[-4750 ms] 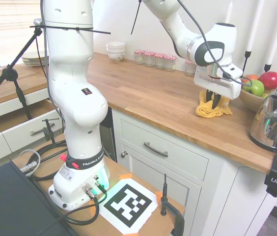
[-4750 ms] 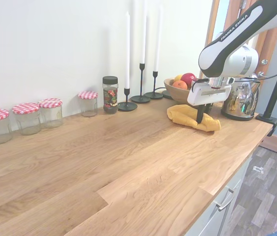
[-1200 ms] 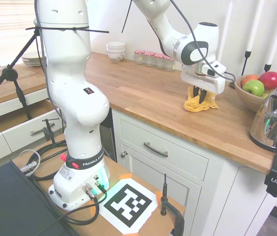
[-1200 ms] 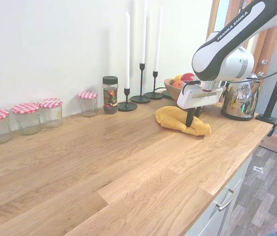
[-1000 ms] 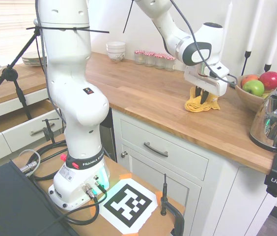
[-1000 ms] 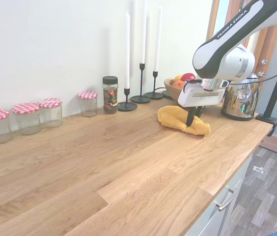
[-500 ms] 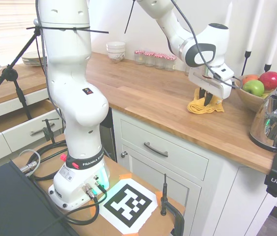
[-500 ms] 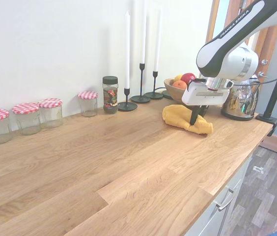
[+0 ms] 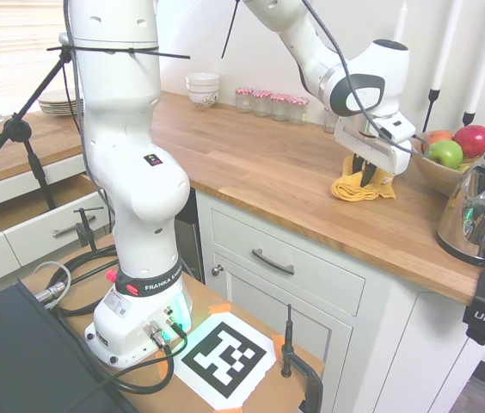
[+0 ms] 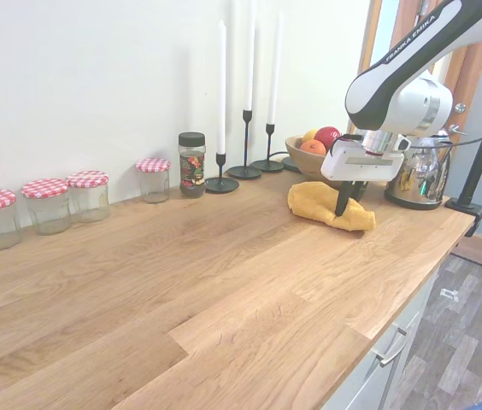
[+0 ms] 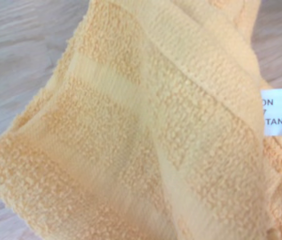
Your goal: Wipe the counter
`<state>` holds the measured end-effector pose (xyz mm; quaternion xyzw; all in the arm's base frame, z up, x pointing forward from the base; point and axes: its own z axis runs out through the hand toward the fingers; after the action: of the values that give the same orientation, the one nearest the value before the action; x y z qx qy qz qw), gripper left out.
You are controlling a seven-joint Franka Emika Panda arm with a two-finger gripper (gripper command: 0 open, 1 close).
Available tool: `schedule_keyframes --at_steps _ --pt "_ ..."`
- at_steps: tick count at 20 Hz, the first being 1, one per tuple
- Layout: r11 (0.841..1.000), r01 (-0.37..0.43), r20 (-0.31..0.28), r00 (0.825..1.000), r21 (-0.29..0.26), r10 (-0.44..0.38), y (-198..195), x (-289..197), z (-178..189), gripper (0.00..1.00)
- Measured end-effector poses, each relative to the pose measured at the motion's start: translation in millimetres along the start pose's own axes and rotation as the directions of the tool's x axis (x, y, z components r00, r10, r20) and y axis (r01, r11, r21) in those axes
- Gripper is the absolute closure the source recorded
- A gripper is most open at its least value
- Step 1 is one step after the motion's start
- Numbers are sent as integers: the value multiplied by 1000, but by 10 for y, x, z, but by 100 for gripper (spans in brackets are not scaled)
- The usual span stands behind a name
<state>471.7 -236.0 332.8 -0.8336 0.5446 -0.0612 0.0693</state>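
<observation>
The honey-brown butcher-block counter [image 9: 260, 163] [image 10: 181, 282] runs over white panelled cabinets. A crumpled yellow towel [image 9: 352, 189] [image 10: 318, 206] lies on it near the fruit bowl. My gripper [image 9: 365, 179] [image 10: 342, 209] stands upright over the towel, shut on the yellow towel and pressing it to the wood. The towel's terry weave [image 11: 131, 130] fills the wrist view, with a white label [image 11: 276, 111] at one side.
A fruit bowl [image 9: 445, 155] [image 10: 314, 149] and a steel kettle [image 9: 483, 211] [image 10: 416, 175] stand close by the towel. Three black candlesticks [image 10: 245, 128], a spice jar [image 10: 191, 164] and several checked-lid jars [image 10: 49, 203] line the wall. White bowls [image 9: 203, 89] sit at the far end.
The gripper has dragged the yellow towel along the counter back toward the fruit bowl and kettle, after an earlier slide away from them.
</observation>
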Motion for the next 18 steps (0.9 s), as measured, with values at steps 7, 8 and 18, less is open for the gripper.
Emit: schedule_keyframes --at_steps 7,8,18 --pt "1000 2 -1 1000 -1 -2 -2 -1 -2 0" --pt "1000 3 -2 1000 -1 -3 -2 -1 -5 0" --pt "1000 11 -34 999 17 -10 -36 2 -210 0"
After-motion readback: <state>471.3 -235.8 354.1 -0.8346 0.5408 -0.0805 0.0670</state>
